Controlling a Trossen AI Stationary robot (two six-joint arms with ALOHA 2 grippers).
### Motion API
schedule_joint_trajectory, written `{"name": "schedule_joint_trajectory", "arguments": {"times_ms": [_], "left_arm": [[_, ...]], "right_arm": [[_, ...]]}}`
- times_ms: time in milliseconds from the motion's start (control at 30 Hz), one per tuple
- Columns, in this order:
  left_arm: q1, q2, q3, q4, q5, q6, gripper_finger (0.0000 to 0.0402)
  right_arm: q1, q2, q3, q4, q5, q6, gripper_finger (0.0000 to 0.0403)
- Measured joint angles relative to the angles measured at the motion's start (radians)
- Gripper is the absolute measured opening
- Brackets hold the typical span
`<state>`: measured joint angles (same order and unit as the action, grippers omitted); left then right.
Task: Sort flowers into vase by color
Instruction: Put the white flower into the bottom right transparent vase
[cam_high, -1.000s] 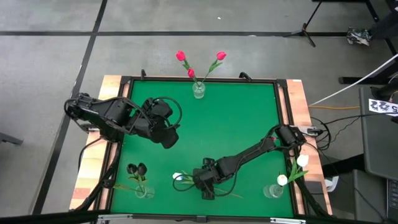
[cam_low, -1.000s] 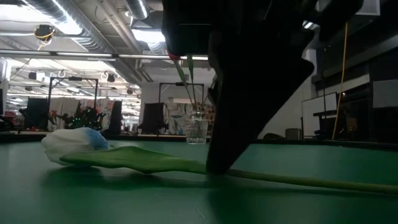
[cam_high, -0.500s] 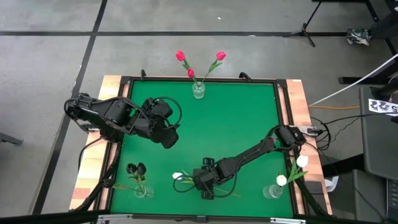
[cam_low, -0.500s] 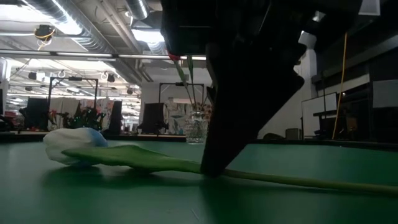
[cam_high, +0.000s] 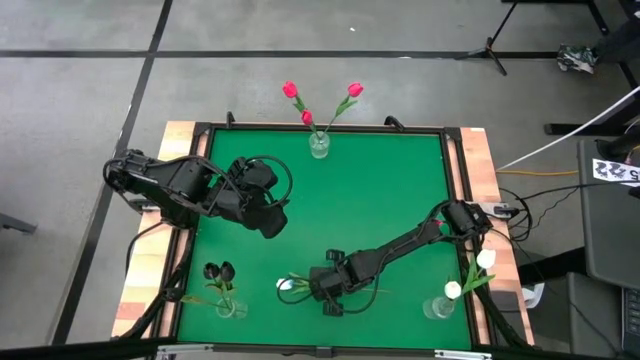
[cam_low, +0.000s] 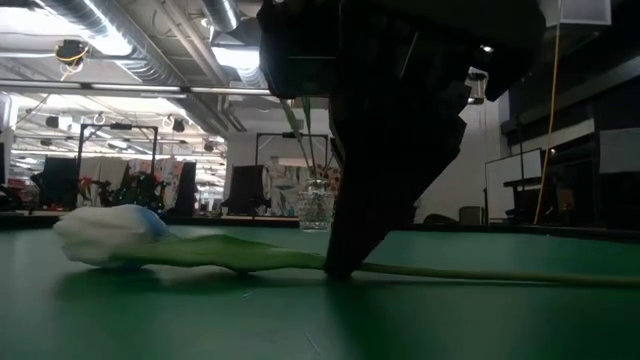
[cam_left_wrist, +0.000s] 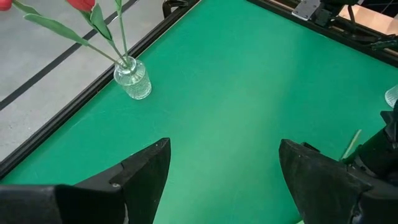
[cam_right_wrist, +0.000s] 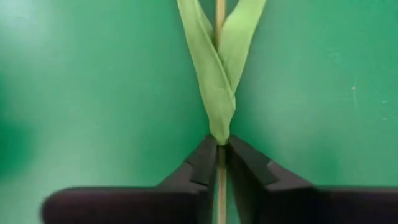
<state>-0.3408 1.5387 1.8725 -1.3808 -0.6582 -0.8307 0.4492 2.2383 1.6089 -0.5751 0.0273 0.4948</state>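
The right gripper pinches the thin stem of the white tulip lying on the near green table, so it should lift slowly and straight up.

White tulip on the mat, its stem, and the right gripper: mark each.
white tulip (cam_low: 105, 235), low view, on the head.
stem (cam_right_wrist: 219, 12), right wrist view, bare stem between leaves.
right gripper (cam_right_wrist: 219, 163), right wrist view, between fingertips.

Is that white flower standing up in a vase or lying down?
Lying down: the white flower rests flat on the table, its stem pinched by the right tool.
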Motion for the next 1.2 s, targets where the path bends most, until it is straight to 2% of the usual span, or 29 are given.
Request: {"name": "schedule_joint_trajectory", "arguments": {"times_ms": [100, 267, 433, 700, 967, 1200], "left_arm": [[0.000, 0.000, 0.000, 0.000, -0.001, 0.000, 0.0294], [0.000, 0.000, 0.000, 0.000, -0.001, 0.000, 0.0294], [0.000, 0.000, 0.000, 0.000, -0.001, 0.000, 0.0294], [0.000, 0.000, 0.000, 0.001, -0.020, -0.006, 0.0294], [0.001, 0.000, 0.000, 0.002, -0.065, -0.001, 0.0294], [0.001, 0.000, 0.000, 0.002, -0.096, -0.001, 0.0294]], "right_arm": [[0.000, -0.004, 0.000, -0.010, -0.001, 0.001, 0.0010], [-0.002, -0.021, 0.010, -0.029, -0.002, 0.007, 0.0017], [-0.005, -0.050, 0.028, -0.084, 0.032, 0.019, 0.0006], [-0.037, -0.144, 0.038, -0.133, 0.090, 0.005, 0.0005], [-0.051, -0.302, 0.039, -0.307, 0.225, -0.027, 0.0004], [-0.050, -0.527, 0.026, -0.428, 0.369, -0.014, 0.0002]]}}
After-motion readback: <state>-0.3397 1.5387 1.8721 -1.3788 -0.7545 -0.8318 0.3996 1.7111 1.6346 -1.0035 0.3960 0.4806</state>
